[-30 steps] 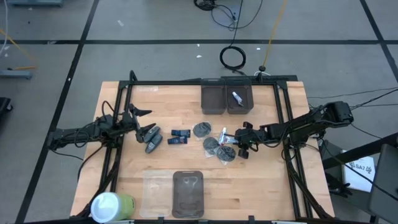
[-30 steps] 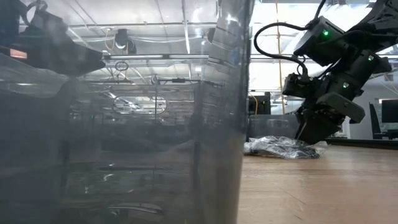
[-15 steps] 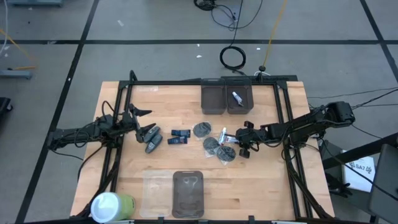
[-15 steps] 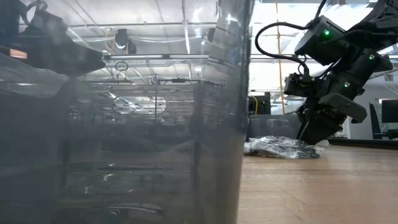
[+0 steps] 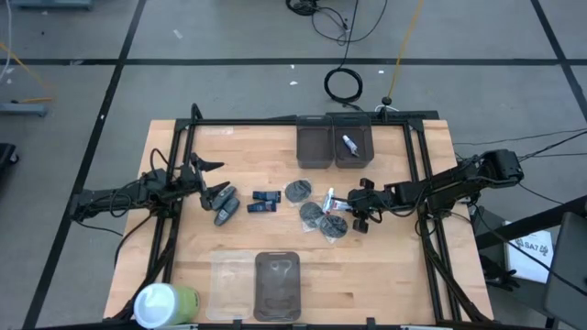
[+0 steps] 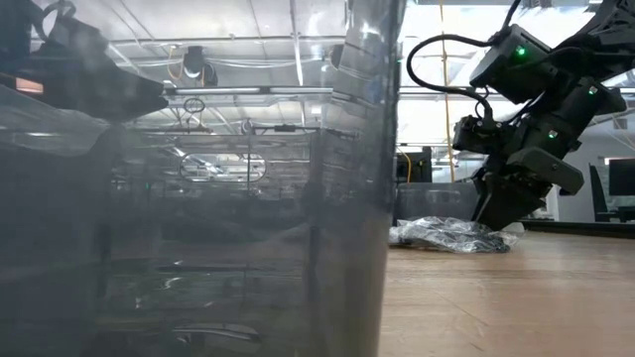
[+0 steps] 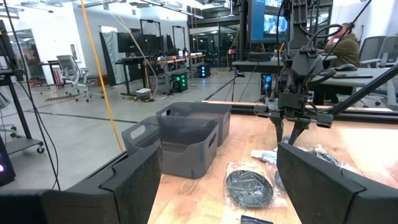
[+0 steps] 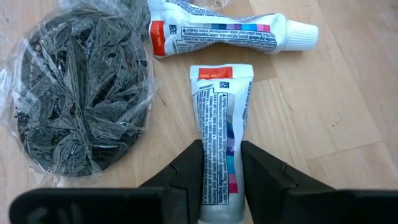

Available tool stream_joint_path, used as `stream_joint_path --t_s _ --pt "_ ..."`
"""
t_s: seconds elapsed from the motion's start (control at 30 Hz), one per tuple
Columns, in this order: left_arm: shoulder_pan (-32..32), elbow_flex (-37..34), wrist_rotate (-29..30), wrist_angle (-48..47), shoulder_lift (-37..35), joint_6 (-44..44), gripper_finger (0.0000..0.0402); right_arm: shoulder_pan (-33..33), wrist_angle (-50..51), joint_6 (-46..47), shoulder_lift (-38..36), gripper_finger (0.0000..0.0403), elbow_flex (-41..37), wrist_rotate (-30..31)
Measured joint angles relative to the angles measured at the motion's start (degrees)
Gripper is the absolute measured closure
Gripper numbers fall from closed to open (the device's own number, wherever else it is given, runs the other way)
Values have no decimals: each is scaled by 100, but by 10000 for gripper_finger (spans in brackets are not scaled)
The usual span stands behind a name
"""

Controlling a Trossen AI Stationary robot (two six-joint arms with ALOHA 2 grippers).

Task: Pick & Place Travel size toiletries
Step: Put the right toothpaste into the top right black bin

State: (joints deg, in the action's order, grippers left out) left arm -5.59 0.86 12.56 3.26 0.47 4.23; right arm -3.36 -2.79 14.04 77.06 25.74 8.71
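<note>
The travel size toiletries lie mid-table: two dark blue packs, grey bottles, three round dark packets in clear wrap and two white tubes. My right gripper slants down over the pile's right side, shut on one white tube. The other tube lies just beyond it, beside a round packet. Another tube lies in the right far bin. My left gripper waits open at the table's left, level, touching nothing. My right gripper pinches the white tube between its two fingers, on the tube's two sides in the half nearest the wrist. The fingers slant down from the table's right and lie along the tube. Its crimped end points away; whether it is off the wood I cannot tell.
Two dark bins stand side by side at the far edge. A see-through bin sits at the near edge and fills the left of the low view. A white-and-green cylinder stands at the near left corner. Bare wood lies right of the pile.
</note>
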Motion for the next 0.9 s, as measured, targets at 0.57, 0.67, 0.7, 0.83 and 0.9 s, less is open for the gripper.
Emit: stream_joint_path --t_s 0.57,0.67,0.7,0.83,0.9 --pt "0 0 2 0 0 0 92 2 -2 -22 -195 314 4 1" --pt "1 0 2 -1 0 -2 91 2 -6 -36 -388 314 7 0" --pt "-1 0 0 1 0 0 92 2 -7 -46 -456 314 7 2" --pt "0 0 1 -1 0 0 91 2 -4 -141 -726 314 9 2" --pt "-1 0 1 -1 0 0 92 1 -2 -173 -863 314 9 2"
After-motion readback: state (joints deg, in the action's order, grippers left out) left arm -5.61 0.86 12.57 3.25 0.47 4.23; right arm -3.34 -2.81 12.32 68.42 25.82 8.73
